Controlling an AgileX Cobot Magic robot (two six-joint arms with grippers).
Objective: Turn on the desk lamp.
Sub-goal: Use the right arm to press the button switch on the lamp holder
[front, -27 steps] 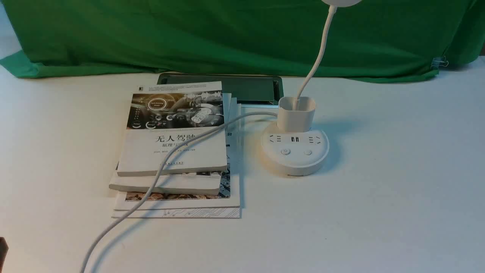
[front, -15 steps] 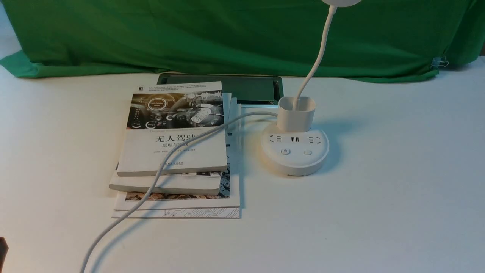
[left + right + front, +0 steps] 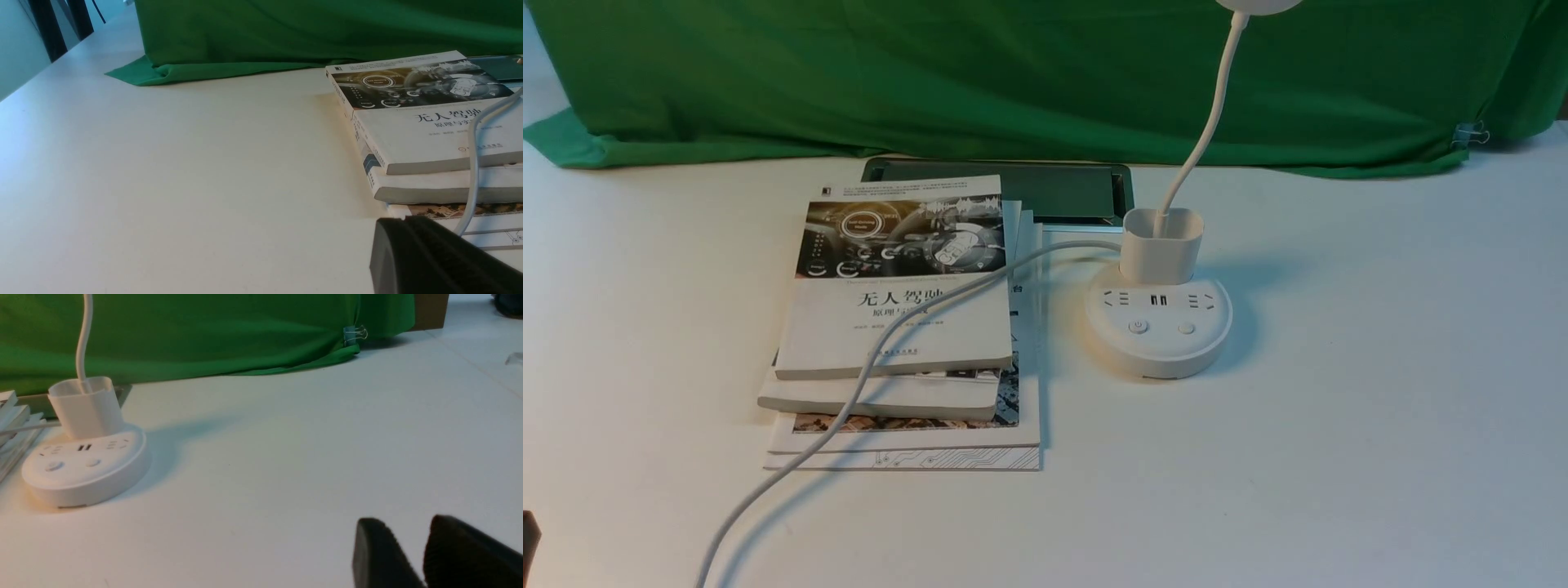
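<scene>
Frontally, lamp (image 3: 1158,327) on desk (image 3: 1339,457) just right of books (image 3: 898,327), cord (image 3: 866,371) crossing them; left wrist: left gripper (image 3: 429,257) partly cropped, state unclear; right wrist: right gripper (image 3: 425,543) empty, fingers near together, closure unclear.

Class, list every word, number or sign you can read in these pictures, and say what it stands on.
"无人驾驶": title on the top book, last character crossed by the cord.
"原理与实": start of the line below; the end is unreadable.
Power symbol: left button on the desk lamp.
Other cover print and book spines: too small or blurred.
</scene>
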